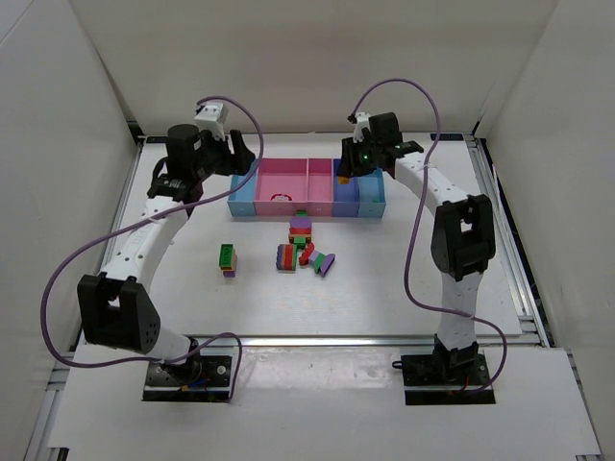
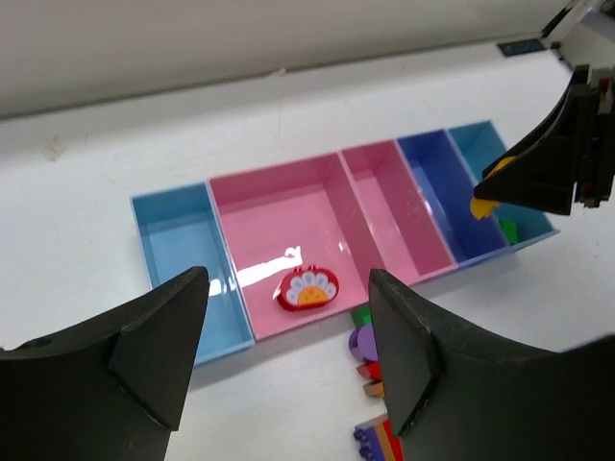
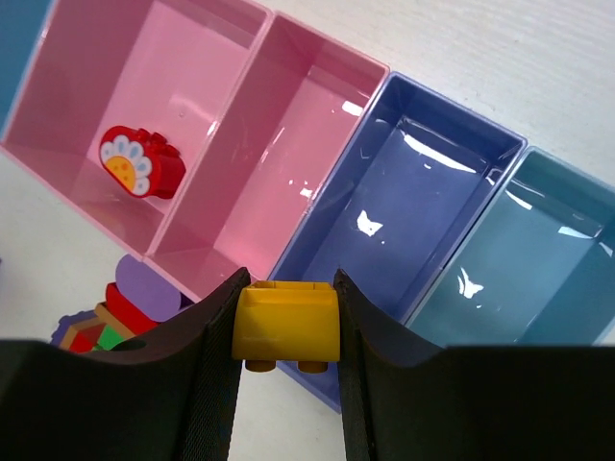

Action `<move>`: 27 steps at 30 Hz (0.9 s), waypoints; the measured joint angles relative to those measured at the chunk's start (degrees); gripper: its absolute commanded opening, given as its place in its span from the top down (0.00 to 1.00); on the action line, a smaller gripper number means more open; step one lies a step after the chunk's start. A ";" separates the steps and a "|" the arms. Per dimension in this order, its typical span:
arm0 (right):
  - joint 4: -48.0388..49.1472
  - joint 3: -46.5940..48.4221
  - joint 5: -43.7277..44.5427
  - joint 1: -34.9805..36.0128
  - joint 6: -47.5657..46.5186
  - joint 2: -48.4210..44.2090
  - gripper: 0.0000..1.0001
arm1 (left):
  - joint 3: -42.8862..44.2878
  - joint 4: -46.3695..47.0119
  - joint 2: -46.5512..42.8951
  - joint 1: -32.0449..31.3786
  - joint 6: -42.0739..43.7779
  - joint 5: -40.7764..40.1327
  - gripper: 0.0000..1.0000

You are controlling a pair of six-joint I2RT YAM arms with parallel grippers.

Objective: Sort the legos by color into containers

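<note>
The tray [image 1: 307, 210] of five compartments lies at the back middle of the table. My right gripper [image 3: 288, 283] is shut on a yellow brick [image 3: 285, 324] and holds it above the front rim of the dark blue compartment [image 3: 404, 202]. It also shows in the top view [image 1: 348, 173]. A red piece with a flower print [image 2: 308, 288] lies in the large pink compartment [image 2: 279, 216]. A green brick [image 2: 508, 230] lies in the far right light blue compartment. My left gripper [image 2: 286, 280] is open and empty, above the tray's left end [image 1: 242, 156]. Loose bricks [image 1: 303, 245] lie in front of the tray.
A green and purple brick [image 1: 227, 257] lies apart, left of the pile. White enclosure walls stand close behind the tray and at both sides. Metal rails [image 1: 507, 240] run along the table's edges. Purple cables loop from both arms.
</note>
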 measured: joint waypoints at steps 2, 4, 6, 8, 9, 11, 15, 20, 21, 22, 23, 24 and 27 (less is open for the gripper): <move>0.02 -0.02 0.37 0.00 -0.09 0.76 1.00 | -1.22 -1.42 0.00 0.17 0.09 -0.50 0.21; 0.02 -0.02 0.46 0.07 -0.24 1.46 1.00 | -2.25 -2.84 0.00 0.63 -0.20 -0.70 0.21; 0.02 -0.02 0.42 0.13 -0.46 1.92 1.00 | -2.89 -3.96 0.00 1.49 -0.68 -0.70 0.21; 0.04 -0.02 0.33 0.26 -0.72 2.16 1.00 | -3.34 -4.28 0.00 2.38 -1.09 -0.70 0.21; 0.04 -0.02 0.17 0.35 -0.87 2.16 1.00 | -3.54 -4.44 0.00 2.73 -1.27 -0.72 0.21; 0.09 0.02 -0.11 0.50 -1.09 2.16 1.00 | -3.96 -4.57 0.00 3.39 -1.31 -0.83 0.21; 0.20 0.42 -0.98 1.53 -1.27 2.29 1.00 | -4.66 -4.92 0.00 3.52 -1.29 -0.90 0.21; 0.96 2.49 -1.46 4.31 -1.88 3.41 1.00 | -5.11 -4.98 0.00 3.98 -1.27 -0.90 0.21; 1.22 2.86 -1.49 4.92 -2.03 3.69 1.00 | -5.31 -5.01 0.00 4.20 -1.27 -0.90 0.21; 1.40 3.19 -1.46 5.38 -2.19 3.98 1.00 | -5.40 -5.09 0.00 4.37 -1.27 -0.90 0.21; 1.46 3.48 -1.46 5.86 -2.36 4.26 1.00 | -5.51 -5.09 0.00 4.61 -1.27 -0.92 0.21; 1.57 3.74 -1.44 6.38 -2.47 4.59 1.00 | -5.57 -5.11 0.00 4.79 -1.27 -0.92 0.21; 1.73 4.26 -1.27 7.41 -2.62 5.62 1.00 | -5.70 -5.14 -0.04 5.29 -1.27 -0.90 0.21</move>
